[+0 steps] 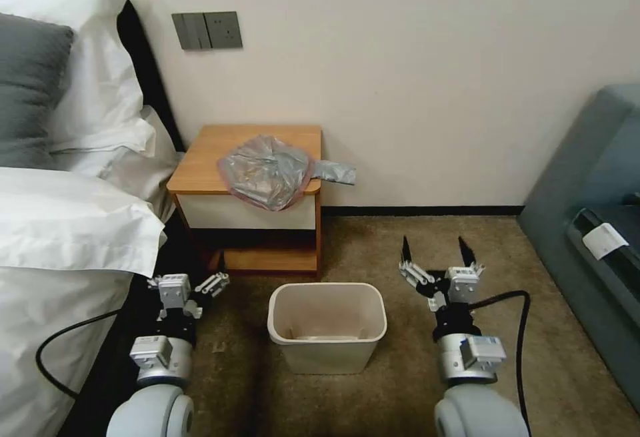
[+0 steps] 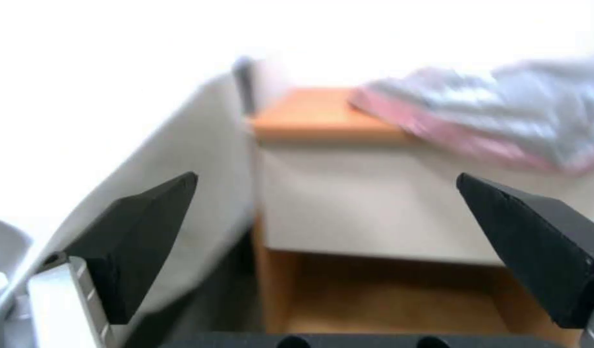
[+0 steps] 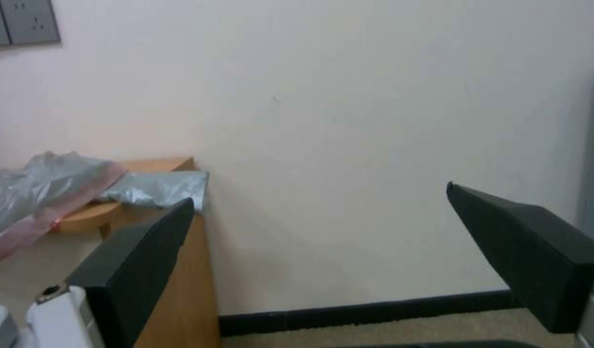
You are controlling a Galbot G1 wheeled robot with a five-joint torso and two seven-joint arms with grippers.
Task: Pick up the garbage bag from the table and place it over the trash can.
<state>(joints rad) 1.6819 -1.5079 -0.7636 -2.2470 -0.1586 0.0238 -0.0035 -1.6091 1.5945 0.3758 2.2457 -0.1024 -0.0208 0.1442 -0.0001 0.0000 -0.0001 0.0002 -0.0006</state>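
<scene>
The garbage bag (image 1: 267,170) lies crumpled on the right half of the table (image 1: 200,163), its pinkish rim hanging over the white drawer front and a grey tail sticking out past the right edge. On the carpet in front of the table stands the beige trash can (image 1: 327,288), with nothing in it. My left gripper (image 1: 212,283) hovers low to the left of the can, open, facing the drawer front and bag (image 2: 503,116). My right gripper (image 1: 433,245) is open to the right of the can, pointing at the wall, with the bag (image 3: 45,188) off to one side.
A bed with white pillows and duvet (image 1: 67,223) presses close against my left arm and the table's left side. A grey sofa (image 1: 593,210) fills the right. Cables trail from both wrists. Carpet lies open around the can.
</scene>
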